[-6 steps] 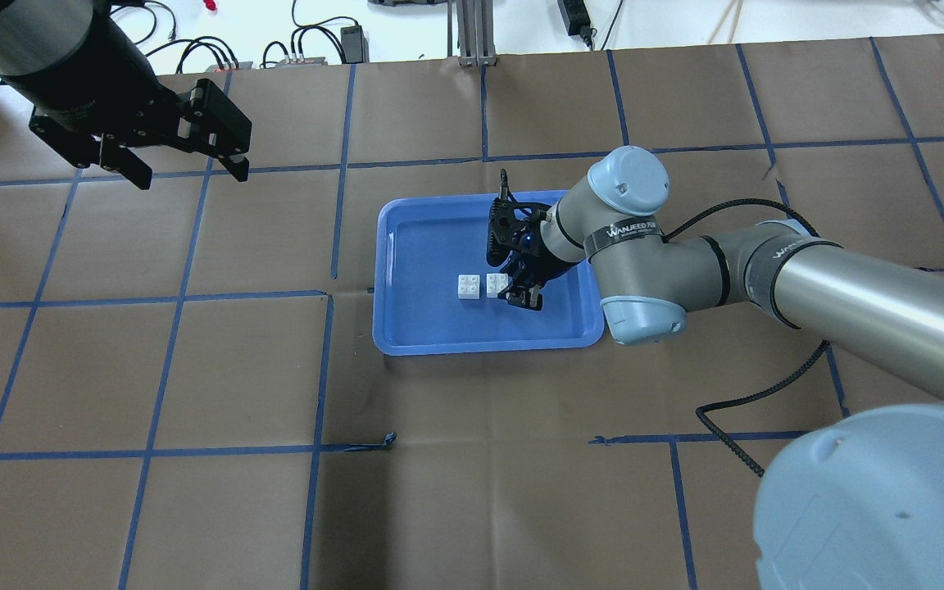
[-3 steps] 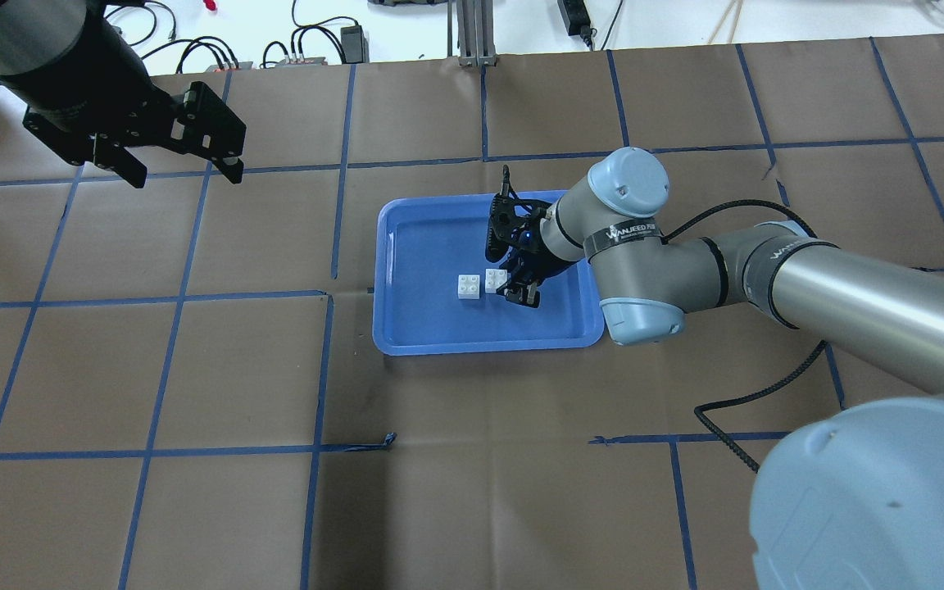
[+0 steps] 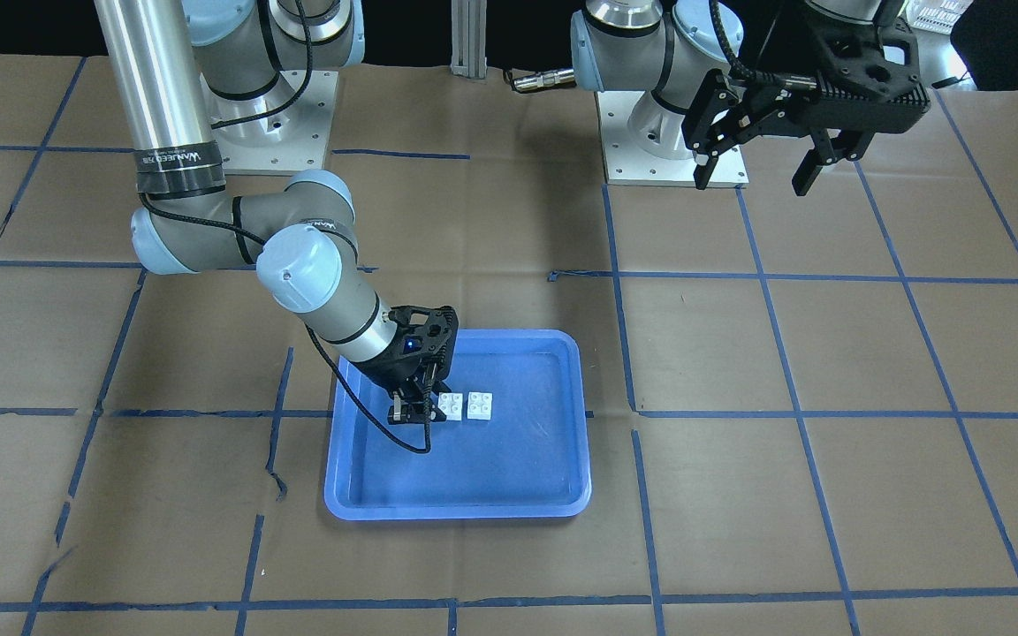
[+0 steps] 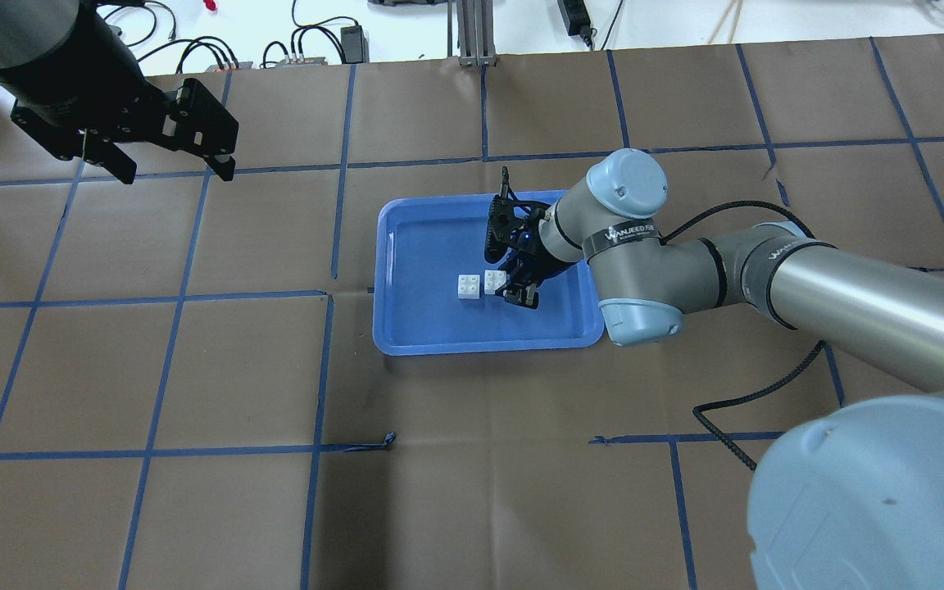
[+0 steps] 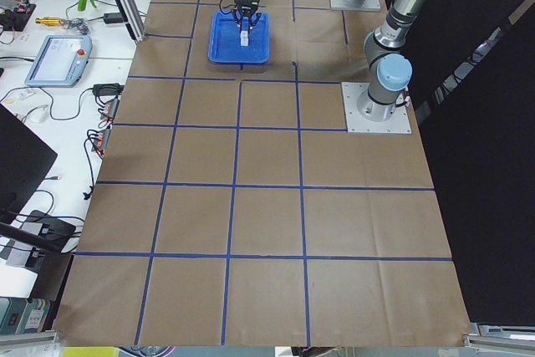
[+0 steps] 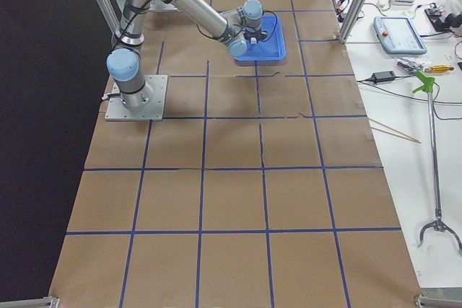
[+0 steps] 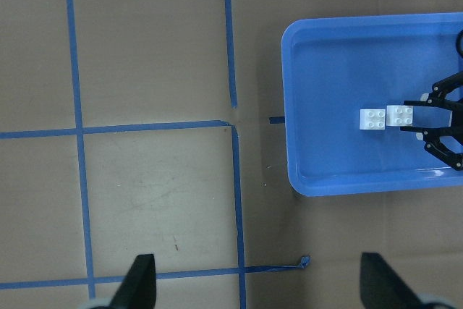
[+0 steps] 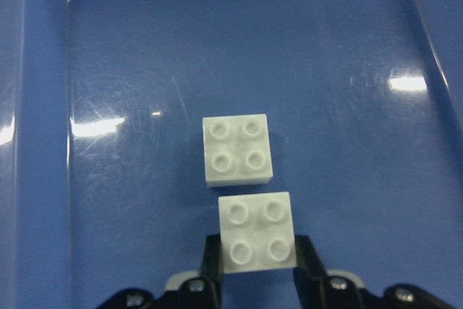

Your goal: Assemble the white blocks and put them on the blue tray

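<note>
Right gripper (image 8: 257,265) clenched on one block (image 8: 257,231) inside tray (image 4: 406,328), just beside other block (image 8: 237,150); left gripper (image 4: 175,174) spread wide over table (image 4: 193,369), well apart from tray.

The only legible lettering was the brand word "REALMAN", printed in white on a black band (image 4: 630,233) around the right arm (image 4: 857,299) near its wrist; smaller characters after it could not be read. The same word stood on a second black band (image 3: 175,159) higher up that arm.
</note>
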Action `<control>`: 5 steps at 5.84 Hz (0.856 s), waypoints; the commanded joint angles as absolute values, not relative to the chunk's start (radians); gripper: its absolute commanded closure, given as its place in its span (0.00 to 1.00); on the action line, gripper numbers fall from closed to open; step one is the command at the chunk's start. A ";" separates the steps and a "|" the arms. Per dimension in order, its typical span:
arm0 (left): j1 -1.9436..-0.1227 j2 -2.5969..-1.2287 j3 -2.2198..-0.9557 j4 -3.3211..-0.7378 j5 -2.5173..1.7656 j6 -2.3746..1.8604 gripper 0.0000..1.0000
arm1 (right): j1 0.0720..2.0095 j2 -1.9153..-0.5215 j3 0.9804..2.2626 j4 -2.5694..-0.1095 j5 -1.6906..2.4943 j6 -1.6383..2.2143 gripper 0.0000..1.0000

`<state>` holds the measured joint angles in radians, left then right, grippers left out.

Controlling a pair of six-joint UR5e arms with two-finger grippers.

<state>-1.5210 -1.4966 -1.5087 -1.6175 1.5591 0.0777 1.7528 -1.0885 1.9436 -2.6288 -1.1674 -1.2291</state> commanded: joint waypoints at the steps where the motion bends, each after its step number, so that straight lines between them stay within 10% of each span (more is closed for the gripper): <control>1: -1.522 -1.494 -1.519 -1.618 1.577 0.067 0.01 | 1.759 -1.083 1.942 -2.629 -1.167 -1.229 0.75; 5: -1.520 -1.496 -1.526 -1.609 1.566 0.069 0.01 | 1.769 -1.080 1.942 -2.631 -1.167 -1.229 0.75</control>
<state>-1.5200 -1.4956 -1.5256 -1.6104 1.5663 0.0689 1.7683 -1.0801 1.9421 -2.6307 -1.1673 -1.2287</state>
